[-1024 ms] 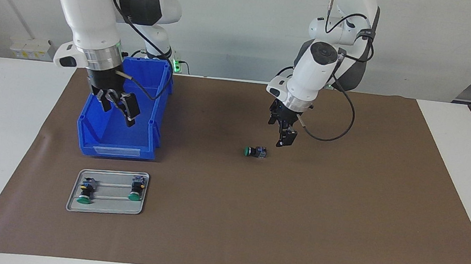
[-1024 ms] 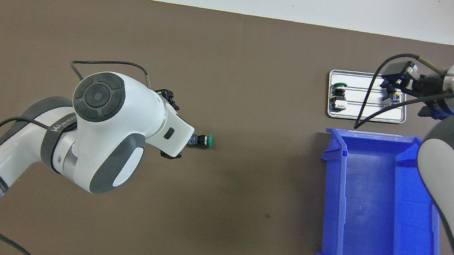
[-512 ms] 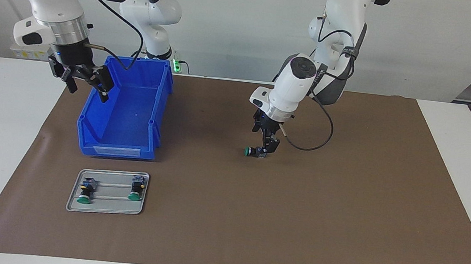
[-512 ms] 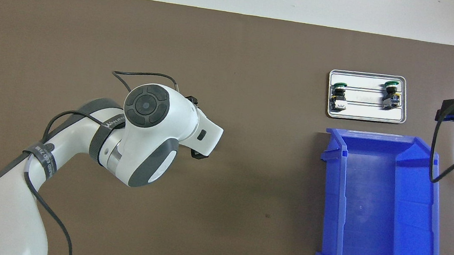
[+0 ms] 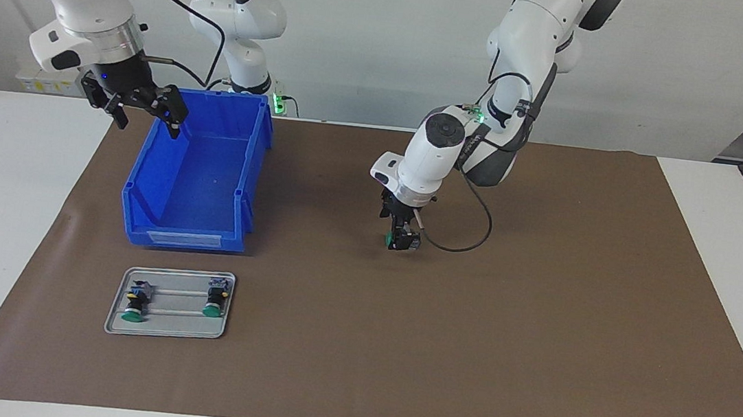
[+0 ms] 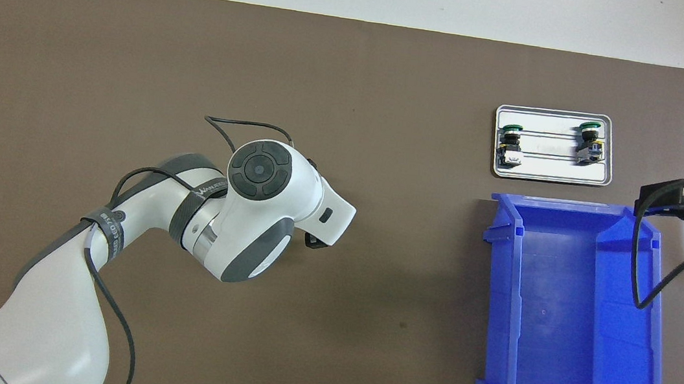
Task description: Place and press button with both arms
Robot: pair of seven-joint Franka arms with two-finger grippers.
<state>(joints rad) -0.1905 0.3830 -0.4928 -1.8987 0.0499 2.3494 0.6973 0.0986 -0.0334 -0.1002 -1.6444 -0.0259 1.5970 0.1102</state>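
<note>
Left tool (image 5: 400,238), seen from across the bench, is down on the brown mat (image 5: 539,323) with its fingers either side of one small green-capped push-button (image 5: 389,239) that lies on its side. Whether they clamp it I cannot tell. The right tool (image 5: 145,114) hangs in the air, fingers wide apart, over the rim of the single blue plastic bin (image 5: 182,238) at the right arm's end. Farther from the robots than that tool, one silver metal tray (image 5: 167,329) holds two more green-capped buttons (image 5: 135,305) (image 5: 215,302), making three in all.

From overhead, the left arm's white wrist covers its tool and the push-button beneath. The right tool (image 6: 674,197) sits over the bin's corner (image 6: 655,238), with the tray (image 6: 550,172) just beside it.
</note>
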